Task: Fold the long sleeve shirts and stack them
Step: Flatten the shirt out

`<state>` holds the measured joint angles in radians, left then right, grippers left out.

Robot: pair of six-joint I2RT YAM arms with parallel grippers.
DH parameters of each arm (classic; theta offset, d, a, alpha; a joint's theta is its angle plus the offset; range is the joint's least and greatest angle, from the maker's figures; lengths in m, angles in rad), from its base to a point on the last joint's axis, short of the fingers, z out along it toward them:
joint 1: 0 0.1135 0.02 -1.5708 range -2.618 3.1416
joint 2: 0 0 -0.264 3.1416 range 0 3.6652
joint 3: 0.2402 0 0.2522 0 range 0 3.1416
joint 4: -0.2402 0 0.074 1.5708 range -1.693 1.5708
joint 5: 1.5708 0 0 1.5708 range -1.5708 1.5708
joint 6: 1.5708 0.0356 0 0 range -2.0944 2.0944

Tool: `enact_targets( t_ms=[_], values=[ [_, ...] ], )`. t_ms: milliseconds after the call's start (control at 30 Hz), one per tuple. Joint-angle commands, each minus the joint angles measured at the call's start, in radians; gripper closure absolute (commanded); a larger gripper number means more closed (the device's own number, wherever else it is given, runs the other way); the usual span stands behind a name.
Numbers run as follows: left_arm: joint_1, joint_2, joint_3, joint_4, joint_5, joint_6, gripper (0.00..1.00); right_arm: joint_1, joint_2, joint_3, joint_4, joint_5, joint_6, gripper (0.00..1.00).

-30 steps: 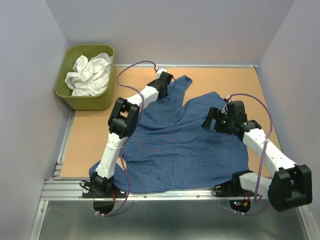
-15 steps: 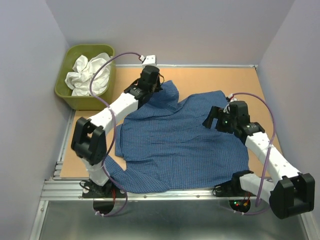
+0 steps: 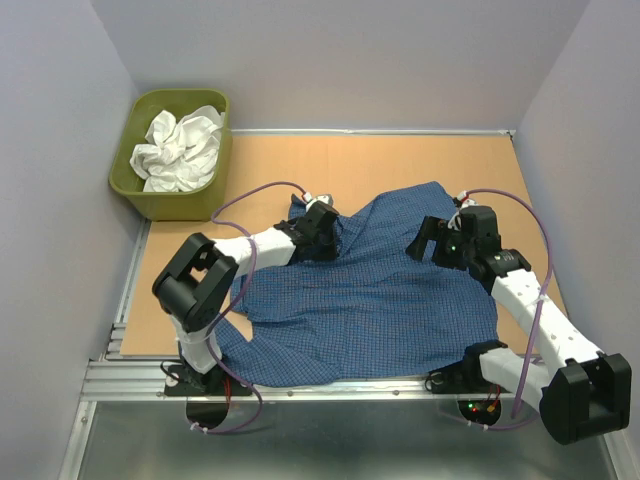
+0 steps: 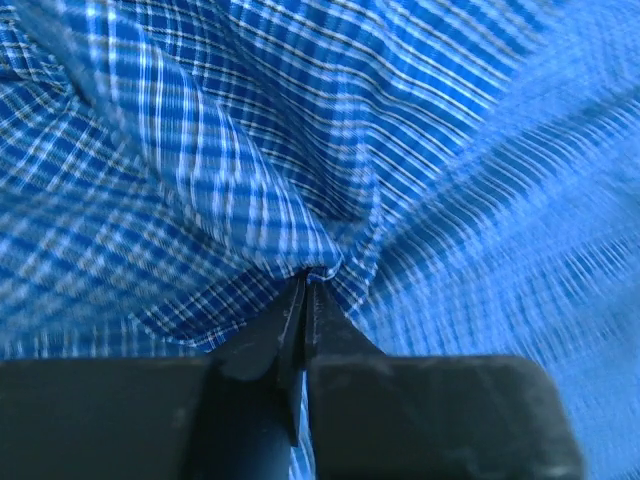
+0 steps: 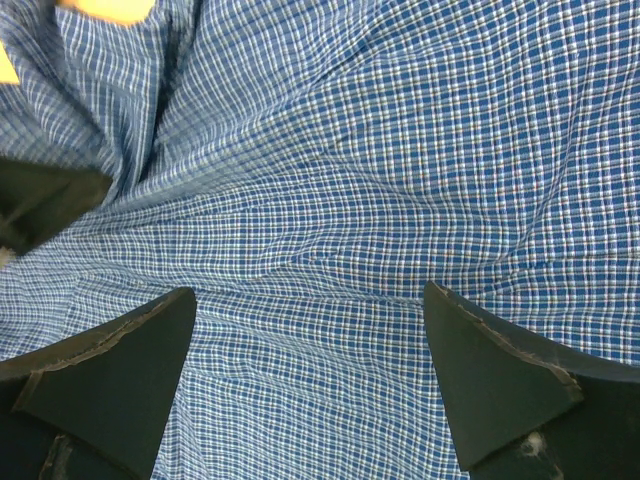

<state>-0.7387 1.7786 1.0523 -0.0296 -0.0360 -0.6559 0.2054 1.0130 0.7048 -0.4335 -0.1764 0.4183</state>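
The dark blue checked shirt (image 3: 370, 290) lies spread over the middle of the table. My left gripper (image 3: 322, 232) is shut on a pinch of its cloth at the shirt's upper left part; the cloth bunches at the fingertips (image 4: 308, 278) in the left wrist view. My right gripper (image 3: 428, 240) is open and hovers over the shirt's upper right part, with the checked cloth (image 5: 340, 200) filling the view between its fingers (image 5: 120, 350). The white garment (image 3: 180, 148) lies crumpled in the tub.
The olive-green tub (image 3: 135, 195) stands at the back left corner. Grey walls close in the left, back and right. The metal rail (image 3: 330, 385) runs along the near edge. Bare table (image 3: 400, 160) shows behind the shirt.
My left gripper has pulled the shirt's far left part from the back of the table toward the middle, folding it in. The right gripper has hardly moved.
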Motion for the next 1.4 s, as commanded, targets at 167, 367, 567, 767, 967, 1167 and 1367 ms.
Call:
enact_targets(
  t_ms=[167, 367, 567, 767, 967, 1167, 1367],
  values=[
    [-0.028, -0.287, -0.104, -0.070, -0.059, -0.068, 0.45, 0.009, 0.013, -0.008, 0.039, -0.003, -0.013, 0.00],
    [0.085, -0.280, 0.060, -0.150, -0.263, -0.021, 0.24, 0.009, 0.035, -0.001, 0.041, -0.005, -0.021, 0.00],
    [0.177, -0.130, 0.212, -0.151, -0.277, -0.085, 0.23, 0.009, 0.027, 0.001, 0.041, -0.003, -0.024, 0.00],
    [0.252, 0.022, 0.304, -0.122, -0.254, -0.114, 0.24, 0.009, 0.019, -0.014, 0.041, -0.006, -0.026, 0.00],
    [0.268, 0.136, 0.396, -0.142, -0.260, -0.103, 0.32, 0.009, 0.021, -0.027, 0.042, -0.006, -0.027, 0.00],
    [0.274, 0.209, 0.449, -0.147, -0.286, -0.088, 0.51, 0.009, 0.022, -0.028, 0.044, -0.006, -0.027, 0.00],
    [0.274, 0.242, 0.544, -0.116, -0.355, 0.022, 0.94, 0.008, 0.015, -0.033, 0.044, -0.011, -0.027, 0.00]
  ],
)
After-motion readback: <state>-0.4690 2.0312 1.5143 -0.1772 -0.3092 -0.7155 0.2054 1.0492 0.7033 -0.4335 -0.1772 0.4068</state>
